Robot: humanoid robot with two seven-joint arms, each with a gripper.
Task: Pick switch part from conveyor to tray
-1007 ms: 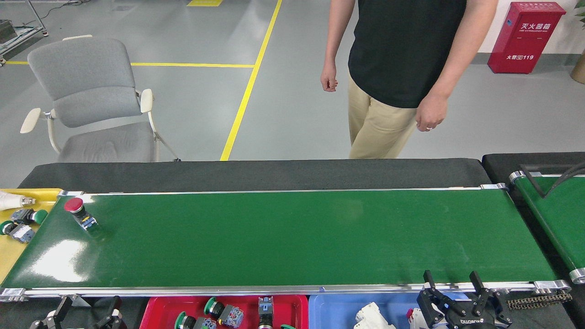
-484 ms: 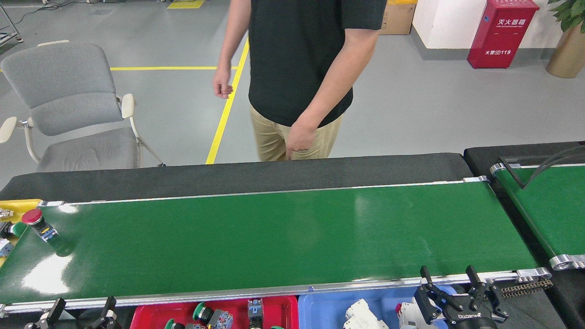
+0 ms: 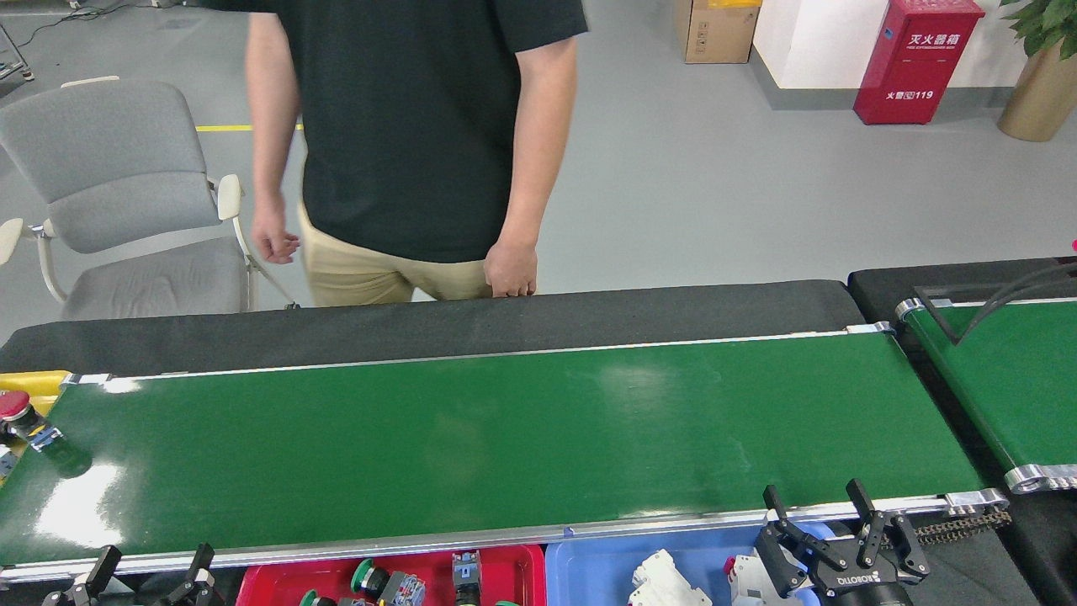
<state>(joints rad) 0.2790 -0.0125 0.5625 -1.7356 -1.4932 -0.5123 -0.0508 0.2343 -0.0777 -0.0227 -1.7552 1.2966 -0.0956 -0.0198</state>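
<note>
Head view, looking forward and down. Stretched across the middle, the conveyor [image 3: 505, 438] — long, glossy green, silver rails along both edges. At its far left end, nearly at the picture's edge, stood a switch part [image 3: 23, 422] with a red mushroom cap, tilted, its small grey and blue body on the belt. Rest of the belt bare, with pale glare patches. Just beyond that end, a corner of a yellow tray [image 3: 38, 383].

Below the near rail, a red tray [image 3: 522, 566] with green-capped and dark switch parts inside, and beside it on the right a blue tray [image 3: 589, 572] with white parts. Over the blue tray's right portion hung the right hand [image 3: 820, 505], two black fingers [image 3: 778, 513] spread apart and pointing up toward the rail, gripping nothing. At bottom left, the left hand [image 3: 147, 566], likewise released, two dark fingers set well apart, empty.

Behind the belt, a black padded strip of the desk [image 3: 673, 307]. Behind that, a person [image 3: 404, 143] in a black shirt and tan trousers, one hand just at the strip's far edge, the other loose near a grey chair [image 3: 118, 202]. At far right, a second green belt [image 3: 1010, 379] crossed by black cables — and, further back, a red cabinet [image 3: 917, 59] and a cardboard box [image 3: 715, 29].
</note>
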